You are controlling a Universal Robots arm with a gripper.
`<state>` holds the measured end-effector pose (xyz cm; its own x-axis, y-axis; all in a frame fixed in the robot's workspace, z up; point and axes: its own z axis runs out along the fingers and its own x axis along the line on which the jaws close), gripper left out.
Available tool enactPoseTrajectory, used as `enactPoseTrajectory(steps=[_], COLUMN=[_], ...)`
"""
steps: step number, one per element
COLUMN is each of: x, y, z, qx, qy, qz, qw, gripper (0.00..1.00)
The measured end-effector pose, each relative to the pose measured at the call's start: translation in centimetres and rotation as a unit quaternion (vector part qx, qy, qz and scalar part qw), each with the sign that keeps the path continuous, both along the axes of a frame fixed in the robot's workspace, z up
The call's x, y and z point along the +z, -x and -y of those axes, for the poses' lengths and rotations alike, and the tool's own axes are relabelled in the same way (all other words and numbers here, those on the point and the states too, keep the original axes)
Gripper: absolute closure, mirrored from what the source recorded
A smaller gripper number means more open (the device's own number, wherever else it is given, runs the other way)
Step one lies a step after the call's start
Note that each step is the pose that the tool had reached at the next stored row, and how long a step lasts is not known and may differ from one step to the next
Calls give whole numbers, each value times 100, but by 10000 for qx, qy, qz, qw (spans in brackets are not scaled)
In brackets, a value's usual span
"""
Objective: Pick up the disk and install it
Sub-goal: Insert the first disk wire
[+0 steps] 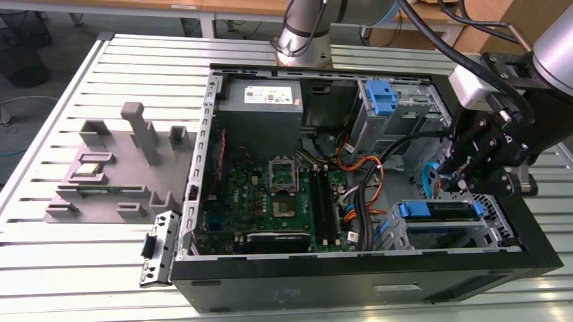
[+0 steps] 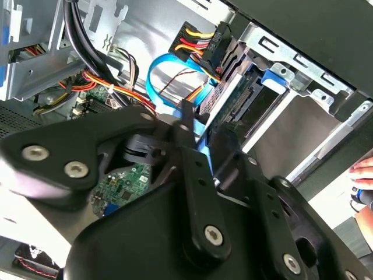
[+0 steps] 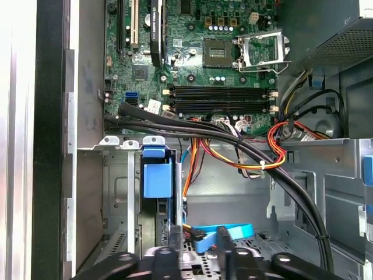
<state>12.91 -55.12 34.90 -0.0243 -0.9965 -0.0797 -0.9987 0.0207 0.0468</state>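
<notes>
- I have the case [image 1: 358, 285] lying open on the slatted tabletop [image 1: 80, 268], with the arm [image 1: 304, 27] reaching in from the far side.
- The end effector [image 1: 455, 178] hangs over the drive corner of the case, at the exterior view's right, just above the bay [image 1: 495, 225].
- In the first wrist view the end effector [image 3: 199, 236] has its two fingers [image 3: 175, 239] apart with a clear gap. I read it as open and gripping nothing.
- A blue cable [image 3: 239, 232] runs across behind that gap. I cannot tell whether a finger touches it.
- The disk [image 1: 436, 210] sits inside the bay, standing on edge, with blue rail ends showing at both sides.
- In the first wrist view the disk [image 3: 157, 178] shows its blue tab between the bay's [image 3: 116, 175] metal walls, and the nearer finger is just beside its other end.
- In the second wrist view the end effector [image 2: 204, 125] is close to the disk's [image 2: 247, 102] connector edge, with the blue cable [image 2: 157, 67] looping behind it.
- The motherboard [image 1: 268, 201] lies well apart from the end effector, towards the exterior view's left. The power supply [image 1: 259, 97] sits in the case's far corner.
- Orange, red and black wires [image 3: 233, 157] cross between the motherboard [image 3: 204, 58] and the bay.
- A grey fixture [image 1: 117, 174] stands on the tabletop outside the case, on the exterior view's left.
- A person's hand [image 2: 364, 172] shows at the edge of the second wrist view, outside the case.
</notes>
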Motion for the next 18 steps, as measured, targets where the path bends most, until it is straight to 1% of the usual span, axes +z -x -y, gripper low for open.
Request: enactPoseTrajectory(steps=[1,2,3,4,5,11,12,13,15,16,17,18], x=[0,0,0,0,0,-1,-2,-2,-1,-1,-1,-4], y=[0,0,0,0,0,0,0,0,0,0,0,2], z=[0,0,0,0,0,0,0,0,0,0,0,1], qx=[0,0,0,0,0,0,0,0,0,0,0,0], qy=[0,0,0,0,0,0,13,66,192,240,269,273], qz=[0,-1,-1,-2,-2,-5,-5,-5,-5,-5,-1,17], qw=[10000,10000,10000,10000,10000,10000,10000,10000,9998,9997,9996,9996], gripper=[72,72,78,78,84,84,84,84,84,84,84,84])
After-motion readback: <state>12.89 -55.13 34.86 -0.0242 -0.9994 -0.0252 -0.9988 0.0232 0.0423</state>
